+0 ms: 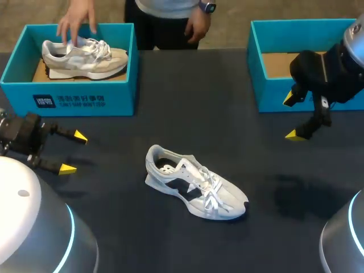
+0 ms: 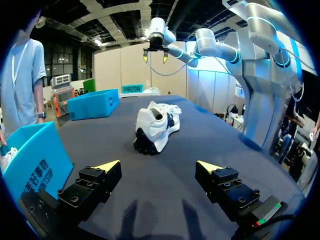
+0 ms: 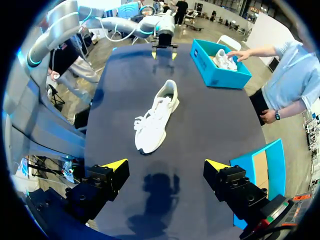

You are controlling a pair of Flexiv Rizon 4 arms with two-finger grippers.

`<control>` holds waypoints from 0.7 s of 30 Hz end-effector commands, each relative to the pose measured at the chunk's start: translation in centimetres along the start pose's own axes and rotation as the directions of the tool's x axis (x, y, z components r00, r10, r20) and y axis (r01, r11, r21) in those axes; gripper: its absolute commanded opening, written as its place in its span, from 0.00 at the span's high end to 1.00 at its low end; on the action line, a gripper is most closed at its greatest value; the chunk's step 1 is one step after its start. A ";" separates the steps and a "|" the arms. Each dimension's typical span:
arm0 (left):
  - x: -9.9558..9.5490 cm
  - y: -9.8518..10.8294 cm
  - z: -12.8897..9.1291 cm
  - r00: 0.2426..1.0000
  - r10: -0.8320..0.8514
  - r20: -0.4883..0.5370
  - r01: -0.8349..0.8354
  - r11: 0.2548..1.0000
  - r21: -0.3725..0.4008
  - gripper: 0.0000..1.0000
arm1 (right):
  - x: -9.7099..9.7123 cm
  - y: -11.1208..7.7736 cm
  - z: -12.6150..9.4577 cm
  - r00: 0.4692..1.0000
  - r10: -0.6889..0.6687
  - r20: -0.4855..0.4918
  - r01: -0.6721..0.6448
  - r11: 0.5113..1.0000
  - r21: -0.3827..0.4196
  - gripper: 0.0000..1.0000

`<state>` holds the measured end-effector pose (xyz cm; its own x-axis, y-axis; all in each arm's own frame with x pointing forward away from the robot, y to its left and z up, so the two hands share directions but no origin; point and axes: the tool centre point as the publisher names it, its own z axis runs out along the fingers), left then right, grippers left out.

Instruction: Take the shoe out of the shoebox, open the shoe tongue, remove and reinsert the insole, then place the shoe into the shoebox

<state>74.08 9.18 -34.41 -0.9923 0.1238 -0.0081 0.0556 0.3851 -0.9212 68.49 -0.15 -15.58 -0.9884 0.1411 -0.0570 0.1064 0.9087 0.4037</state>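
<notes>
Released and grasping nothing, the left gripper (image 1: 73,152) hovers low off the heel end of the white shoe (image 1: 196,182), fingers level; the right gripper (image 1: 292,118), likewise spread, hangs higher past the toe end, tips angled down. That shoe sits upright on the table (image 1: 125,227), apart from both. Behind its heel a blue shoebox (image 1: 85,99) holds a beige shoe (image 1: 85,57) — a person's hand (image 1: 77,23) touches it. Behind its toe, a second blue box (image 1: 273,94) shows a cardboard floor.
</notes>
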 end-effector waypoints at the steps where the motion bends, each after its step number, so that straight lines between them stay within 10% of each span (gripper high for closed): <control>1: 0.6 0.8 0.1 0.998 0.002 0.060 -0.002 1.000 0.009 0.00 | -0.3 0.2 0.2 1.000 0.001 -0.006 -0.001 1.000 0.004 0.00; 21: 0.8 1.1 0.1 0.998 -0.024 0.058 0.023 0.999 0.029 0.00 | -0.3 0.2 0.2 1.000 0.001 -0.006 -0.001 1.000 0.004 0.00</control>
<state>73.33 9.63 -35.41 -0.9981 0.0605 -0.0076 0.0289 0.3601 -0.9325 68.49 -0.15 -15.58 -0.9884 0.1411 -0.0570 0.1064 0.9087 0.4037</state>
